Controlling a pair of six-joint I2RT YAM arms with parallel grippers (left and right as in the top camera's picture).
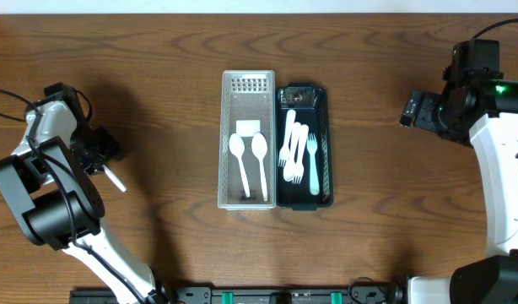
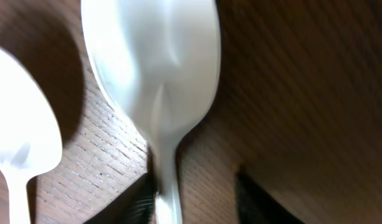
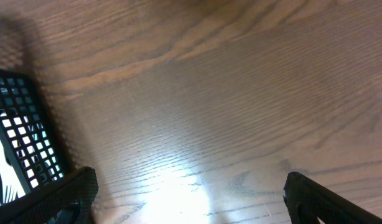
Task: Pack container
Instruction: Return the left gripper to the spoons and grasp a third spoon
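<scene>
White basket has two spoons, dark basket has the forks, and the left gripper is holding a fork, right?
No: the left gripper is closing on a spoon, not a fork; the left wrist view shows its rounded bowl. The rest is right.

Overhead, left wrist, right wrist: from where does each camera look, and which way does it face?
Overhead: above the table, looking straight down on the white basket and dark basket; left arm and right arm show at the sides.
Left wrist: low over the table, facing a spoon up close, a second spoon beside it; its fingers show at the bottom.
Right wrist: over bare wood, facing down; its fingers show wide apart at the bottom corners.
Shared: overhead and right wrist both see the dark basket.
</scene>
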